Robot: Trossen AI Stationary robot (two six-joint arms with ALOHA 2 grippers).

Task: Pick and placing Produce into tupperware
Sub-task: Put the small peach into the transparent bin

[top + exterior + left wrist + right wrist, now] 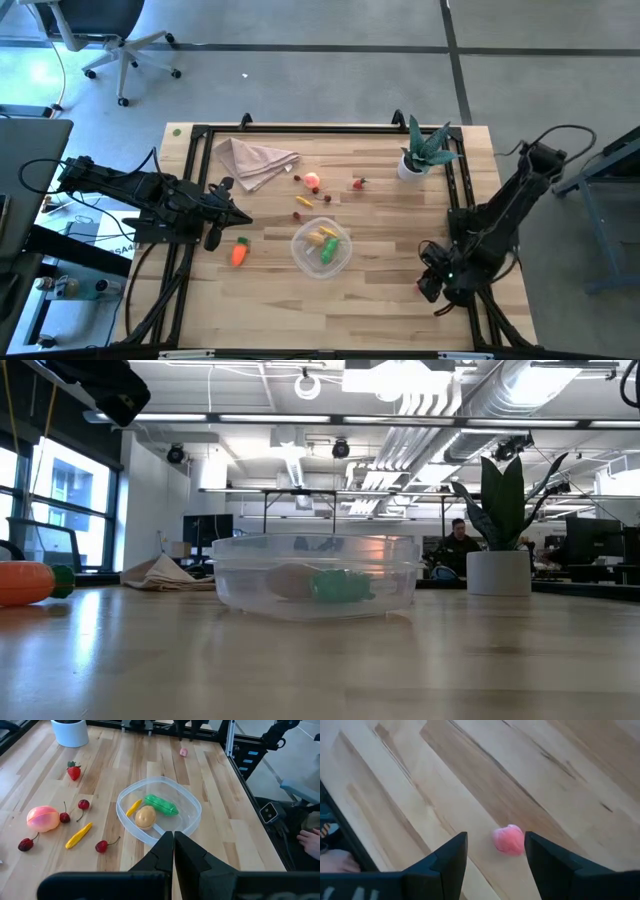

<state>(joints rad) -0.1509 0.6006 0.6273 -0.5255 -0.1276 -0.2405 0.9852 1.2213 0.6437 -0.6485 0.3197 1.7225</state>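
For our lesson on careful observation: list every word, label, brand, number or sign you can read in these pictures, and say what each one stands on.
None can be read.
The tupperware, the produce and the plant pot carry no visible writing.
A small square sticker on the dark equipment beside the table bears a mark, too small to read.

A crumpled beige napkin [255,160] is seen near the table's [380,300] far edge, and a potted plant [424,150] at its far right corner.
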